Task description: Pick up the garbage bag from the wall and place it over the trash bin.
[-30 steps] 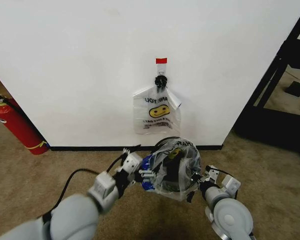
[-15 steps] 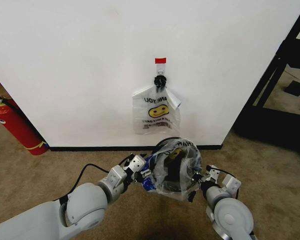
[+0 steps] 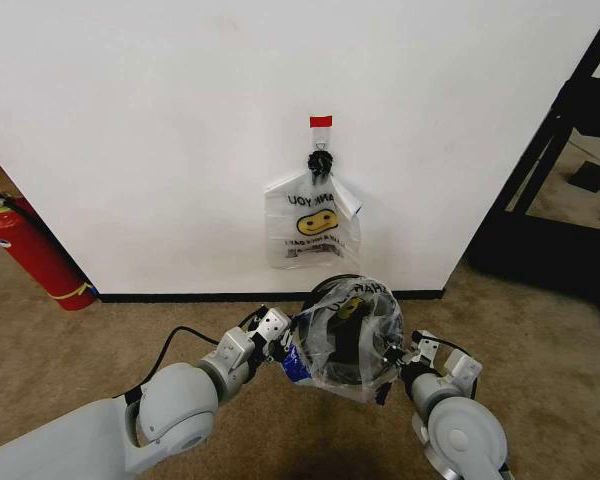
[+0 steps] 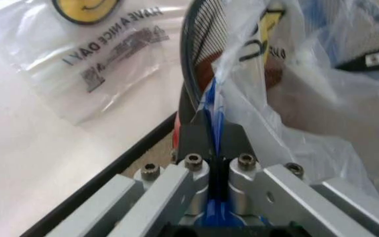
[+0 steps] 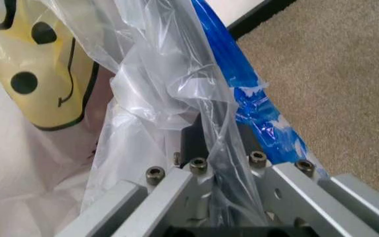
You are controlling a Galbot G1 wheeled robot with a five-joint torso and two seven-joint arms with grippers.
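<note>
The garbage bag (image 3: 365, 352), see-through with a yellow smiley and blue patches, is draped over the black mesh trash bin (image 3: 342, 337), which stands on the carpet in front of the wall (image 3: 160, 130). My left gripper (image 3: 285, 352) is shut on the bag's blue edge on the bin's left side. In the left wrist view the left gripper (image 4: 214, 148) pinches that blue strip beside the bin's rim (image 4: 188, 79). My right gripper (image 3: 388, 373) is shut on the bag's right side. In the right wrist view the right gripper (image 5: 219, 140) has crumpled clear plastic of the bag (image 5: 156, 69) between its fingers.
A second smiley bag (image 3: 313, 222) hangs on the wall from a black knot under a red tag, just behind the bin. A red fire extinguisher (image 3: 35, 255) leans at the left. A black shelf frame (image 3: 565, 140) stands at the right. Brown carpet (image 3: 130, 325) lies around.
My left arm has reached farther forward and lower, bringing its gripper closer against the bin's left side with the bag's edge. The right gripper and the bag have hardly moved.
</note>
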